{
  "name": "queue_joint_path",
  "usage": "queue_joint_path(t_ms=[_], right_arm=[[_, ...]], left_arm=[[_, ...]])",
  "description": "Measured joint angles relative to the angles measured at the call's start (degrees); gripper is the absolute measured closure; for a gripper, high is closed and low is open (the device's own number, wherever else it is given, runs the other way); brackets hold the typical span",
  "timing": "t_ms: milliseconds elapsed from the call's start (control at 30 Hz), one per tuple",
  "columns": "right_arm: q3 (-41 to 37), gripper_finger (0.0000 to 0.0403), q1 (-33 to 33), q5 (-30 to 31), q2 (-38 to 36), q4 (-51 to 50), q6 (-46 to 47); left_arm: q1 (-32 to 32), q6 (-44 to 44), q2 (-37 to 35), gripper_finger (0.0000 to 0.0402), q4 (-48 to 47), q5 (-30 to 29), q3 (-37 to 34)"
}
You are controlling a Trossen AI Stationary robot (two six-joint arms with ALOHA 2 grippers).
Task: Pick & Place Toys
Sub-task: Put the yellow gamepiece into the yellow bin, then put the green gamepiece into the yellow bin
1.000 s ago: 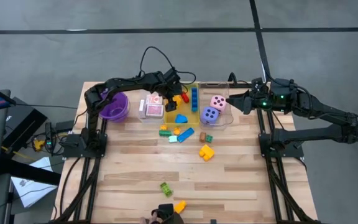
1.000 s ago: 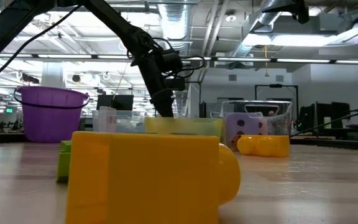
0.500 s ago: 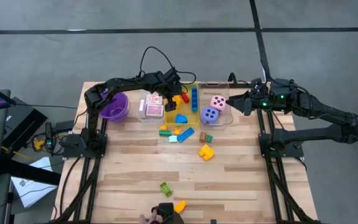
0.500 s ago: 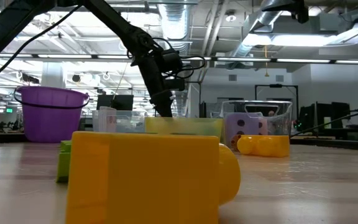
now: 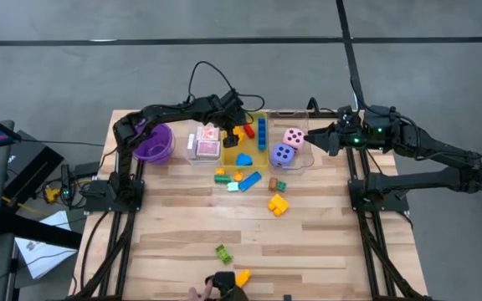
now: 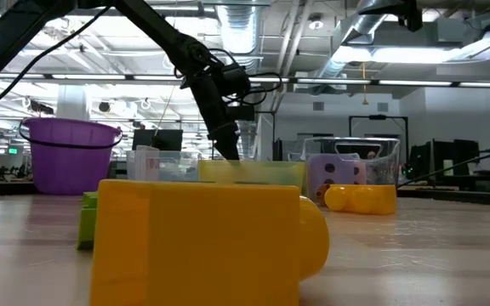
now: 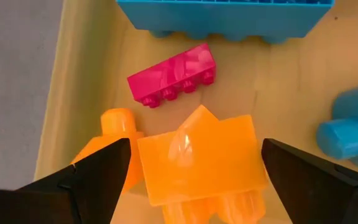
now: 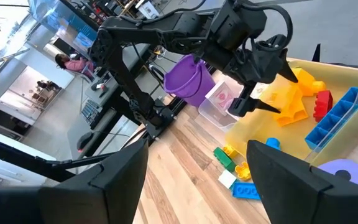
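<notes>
My left gripper point(image 7: 194, 180) reaches slanting down into the yellow bin point(image 5: 253, 147) at the far middle of the table and is open. Its fingers stand on either side of an orange block point(image 7: 197, 155) that lies tilted on other orange pieces in the bin; whether they touch it, I cannot tell. A red block point(image 7: 173, 74), a long blue block point(image 7: 222, 15) and a blue piece point(image 7: 353, 127) lie beside it. My right gripper point(image 5: 320, 138) hangs open, raised, at the far right next to the clear bin holding the pink die point(image 5: 293, 136) and the purple die point(image 5: 283, 154).
A purple bowl point(image 5: 153, 144) and a clear bin with cards point(image 5: 205, 144) stand left of the yellow bin. Loose blocks lie mid-table point(image 5: 237, 178), with a yellow one point(image 5: 277, 203) nearer. A green block point(image 5: 223, 252) and a yellow block point(image 6: 202, 246) sit by the near edge.
</notes>
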Motion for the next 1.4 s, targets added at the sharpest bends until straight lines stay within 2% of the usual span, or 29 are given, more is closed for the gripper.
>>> queue_joint_path(t_ms=[500, 833, 967, 1400], right_arm=[[0.00, 0.0137, 0.00, -0.02, 0.02, 0.04, 0.00], [0.00, 0.0137, 0.00, -1.29, 0.00, 0.06, -0.48], [-0.01, 0.0137, -0.01, -1.62, 0.01, 0.06, -0.49], [-0.01, 0.0137, -0.01, -1.92, 0.02, 0.00, -0.59]], left_arm=[[-1.18, -0.15, -10.68, 0.0041, -0.03, 0.14, 0.00], [-7.11, -0.47, -19.54, 0.0041, 0.29, -0.42, 0.02], [-9.22, -3.07, -21.54, 0.0041, -0.04, -0.87, 0.02], [-17.64, -6.46, -22.72, 0.0041, -13.19, -0.90, -0.52]])
